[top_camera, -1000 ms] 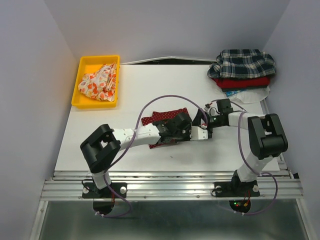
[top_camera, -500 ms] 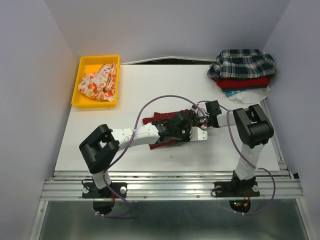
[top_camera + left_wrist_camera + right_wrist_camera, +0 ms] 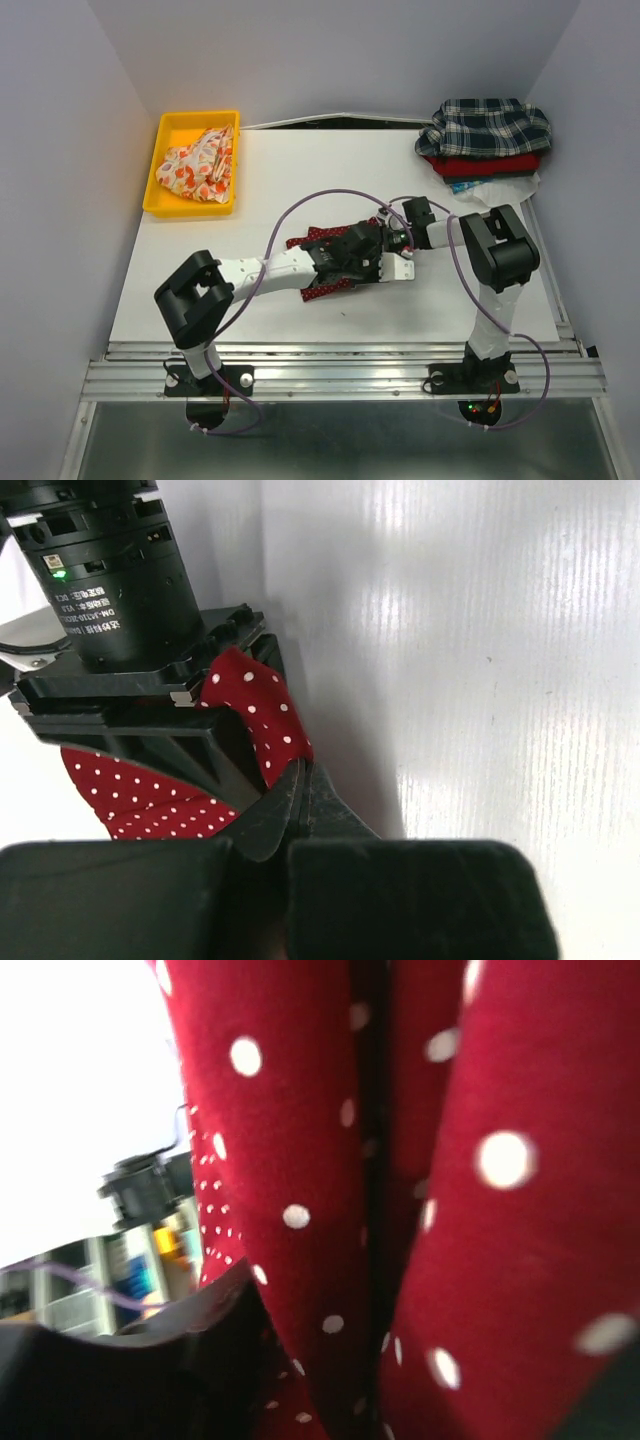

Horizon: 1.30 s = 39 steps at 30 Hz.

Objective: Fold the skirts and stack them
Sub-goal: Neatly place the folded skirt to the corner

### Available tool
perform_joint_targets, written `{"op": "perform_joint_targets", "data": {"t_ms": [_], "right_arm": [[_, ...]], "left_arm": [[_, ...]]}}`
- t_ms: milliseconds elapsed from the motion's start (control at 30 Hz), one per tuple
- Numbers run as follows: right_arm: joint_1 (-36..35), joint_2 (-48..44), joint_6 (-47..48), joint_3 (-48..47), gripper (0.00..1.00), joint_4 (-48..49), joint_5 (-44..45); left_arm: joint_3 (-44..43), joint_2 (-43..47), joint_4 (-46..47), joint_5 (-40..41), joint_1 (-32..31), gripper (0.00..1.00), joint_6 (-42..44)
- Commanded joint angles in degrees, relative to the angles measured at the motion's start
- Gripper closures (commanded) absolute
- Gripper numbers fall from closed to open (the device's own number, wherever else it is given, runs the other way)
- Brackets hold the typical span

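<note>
The dark red dotted skirt (image 3: 318, 240) lies mid-table, partly under both arms. My left gripper (image 3: 378, 258) is shut, and its tips (image 3: 300, 775) pinch an edge of that dotted skirt (image 3: 262, 708), which rises from them. My right gripper (image 3: 393, 238) meets it from the right. In the right wrist view the bunched dotted cloth (image 3: 330, 1210) fills the gap between my right gripper's (image 3: 380, 1350) jaws. At the back right the plaid skirt (image 3: 485, 125) lies on top of the plain red skirt (image 3: 480, 163). The cream skirt with orange blobs (image 3: 198, 162) sits crumpled in the tray.
The yellow tray (image 3: 190, 118) stands at the back left corner. Under the stack at the back right a white and blue sheet (image 3: 490, 187) sticks out. Grey walls close in on the left, right and back. Purple cables loop over both arms.
My right arm has swung left to the left gripper, and its jaws have closed in around the dotted cloth. The left gripper has stayed shut on the skirt.
</note>
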State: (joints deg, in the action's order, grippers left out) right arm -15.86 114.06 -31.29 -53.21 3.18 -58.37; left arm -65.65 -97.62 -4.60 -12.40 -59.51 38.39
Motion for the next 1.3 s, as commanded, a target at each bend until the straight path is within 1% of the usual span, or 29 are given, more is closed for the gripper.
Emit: {"op": "perform_joint_targets", "data": {"t_ms": [0,33,67,100,133,167,233,267,300,367,400,467,500,567,600,633,667,767,800,833,900,933,967,1067,1167,1267], "right_arm": [[-0.5,-3.2,9.2,-5.1,0.7,-9.9,10.8],[-0.5,-3.2,9.7,-5.1,0.74,-10.9,11.2],[-0.5,-4.6,10.5,-6.3,0.84,-12.6,11.7],[-0.5,-5.1,10.9,-7.0,0.91,-13.2,11.8],[-0.5,-5.4,11.8,-8.6,0.96,-14.1,12.1],[-0.5,-5.6,14.4,-9.9,0.99,-17.3,13.3],[-0.5,-5.6,18.2,-12.7,0.99,-21.1,14.9],[-0.5,-6.0,22.0,-15.6,0.99,-25.0,16.1],[-0.5,-6.4,24.1,-16.8,0.99,-26.8,18.8],[-0.5,-7.1,29.5,-19.3,0.99,-30.1,22.3],[-0.5,-7.4,30.7,-21.8,0.99,-32.5,25.9],[-0.5,-7.4,37.4,-24.7,0.99,-36.3,30.0],[-0.5,-6.8,39.3,-27.9,0.99,-37.4,33.6],[1.3,-5.6,43.0,-31.2,0.99,-39.5,36.3],[1.9,-4.8,46.9,-33.2,0.99,-41.5,39.0],[2.6,-3.1,48.8,-37.1,0.99,-42.5,39.9],[4.2,-2.1,52.2,-39.1,0.99,-44.2,40.7],[7.1,2.6,58.3,-47.8,0.99,-47.2,44.3],[7.9,3.7,59.5,-50.1,0.99,-47.9,45.1],[8.5,6.1,60.5,-55.1,0.99,-48.8,45.4],[9.8,8.6,63.3,-60.3,0.99,-51.3,46.7],[9.8,11.2,64.8,-65.6,0.99,-53.3,46.9],[10.4,11.2,65.6,-68.0,0.99,-54.1,47.1],[11.0,15.2,68.7,-74.9,0.99,-55.6,49.0],[11.0,16.2,69.5,-77.3,0.99,-56.3,49.3],[11.0,16.9,66.4,-77.2,0.99,-58.8,45.8]], "left_arm": [[0.9,4.5,1.3,1.8,0.2,1.0,-2.1],[1.1,4.7,1.6,2.2,0.2,1.0,-2.5],[1.6,4.7,2.2,2.7,0.2,1.0,-2.9],[1.6,4.9,2.2,2.8,0.2,0.97,-3.7],[1.5,5.1,2.3,3.0,0.3,0.91,-4.2],[1.3,5.3,2.2,3.3,0.2,0.76,-4.9],[1.3,8.1,2.0,3.5,0.3,0.64,-6.4],[1.7,9.5,1.8,3.7,0.4,0.6,-6.7],[1.7,12.5,1.4,3.4,1.1,0.55,-7.1],[1.6,14.8,-1.5,2.3,2.4,0.55,-7.6],[1.1,15.7,-2.9,1.8,3.2,0.55,-7.9],[0.5,18.0,-6.3,0.7,6.7,0.55,-7.9],[0.5,18.8,-7.2,0.4,7.9,0.55,-7.8],[0.9,20.9,-8.9,0.4,11.4,0.55,-7.6],[1.4,21.6,-9.5,0.5,12.5,0.55,-7.3],[1.8,22.9,-10.2,0.6,13.4,0.55,-7.1],[2.9,23.4,-10.6,0.8,15.1,0.55,-7.0],[4.8,25.5,-11.7,-0.3,18.1,0.55,-7.5],[5.3,25.9,-11.7,-0.8,18.9,0.54,-8.1],[5.7,26.6,-11.8,-1.3,19.5,0.54,-8.3],[6.5,27.0,-11.9,-2.7,21.4,0.54,-8.8],[6.8,27.4,-11.9,-3.3,22.0,0.54,-9.2],[6.8,27.6,-11.8,-3.9,22.6,0.54,-9.4],[7.9,28.3,-11.9,-6.0,23.7,0.54,-9.6],[8.4,28.6,-11.7,-6.1,24.0,0.54,-9.4],[8.7,28.4,-10.8,-6.0,24.0,0.54,-10.0]]}}
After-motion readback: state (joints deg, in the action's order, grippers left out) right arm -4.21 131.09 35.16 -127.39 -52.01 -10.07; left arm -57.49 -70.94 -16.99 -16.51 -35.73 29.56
